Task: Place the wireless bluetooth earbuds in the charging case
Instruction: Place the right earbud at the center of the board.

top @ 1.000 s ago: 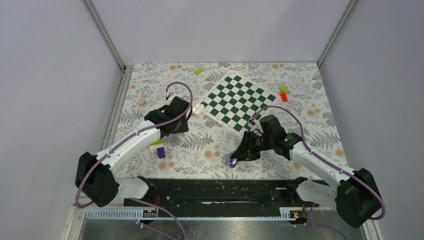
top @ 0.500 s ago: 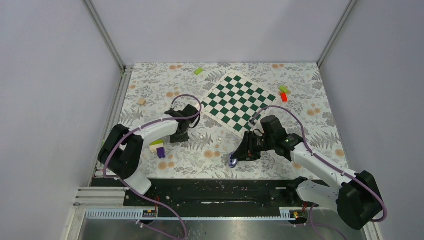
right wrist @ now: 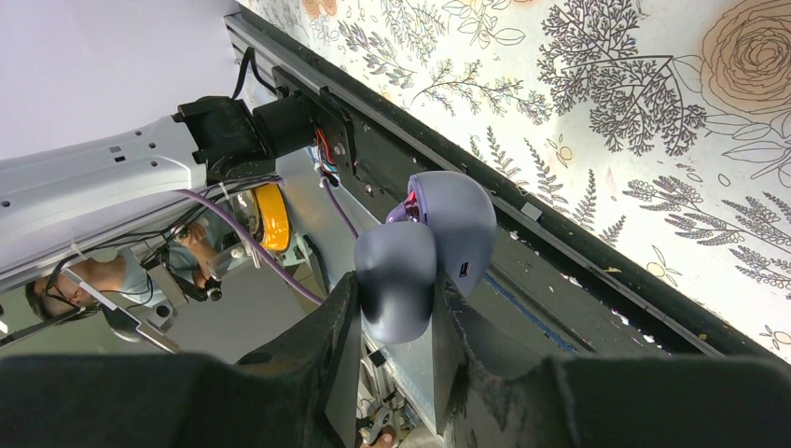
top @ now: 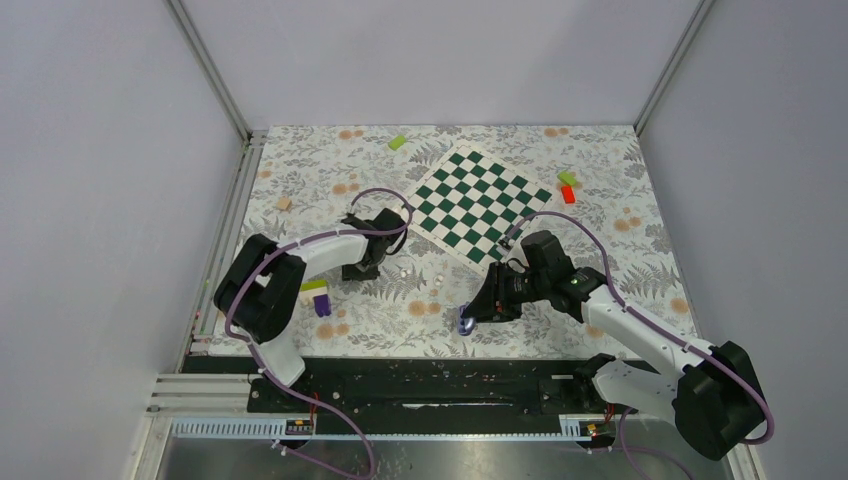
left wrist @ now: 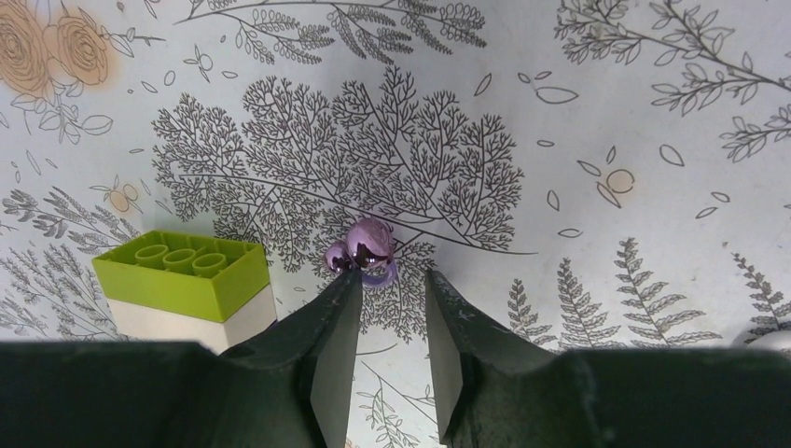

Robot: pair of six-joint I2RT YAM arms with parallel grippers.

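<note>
Nearest you, your right claw (right wrist: 395, 294) is clamped on the charging case (right wrist: 443, 224), whose lid is flipped open, close to the near edge of the bench (right wrist: 653, 140). Farther in, your left claw (left wrist: 392, 285) stands narrowly parted and empty over the bench. A glossy purple earbud (left wrist: 366, 250) lies just past its tips, close against one fingertip. A green-topped block (left wrist: 182, 275) stands off to one side.

Plain pale grey walls (top: 440, 50) enclosed the table (top: 300, 170), whose white cover (top: 645, 245) bore printed ferns and orange roses; aluminium posts (top: 206, 65) rose from its far corners.
</note>
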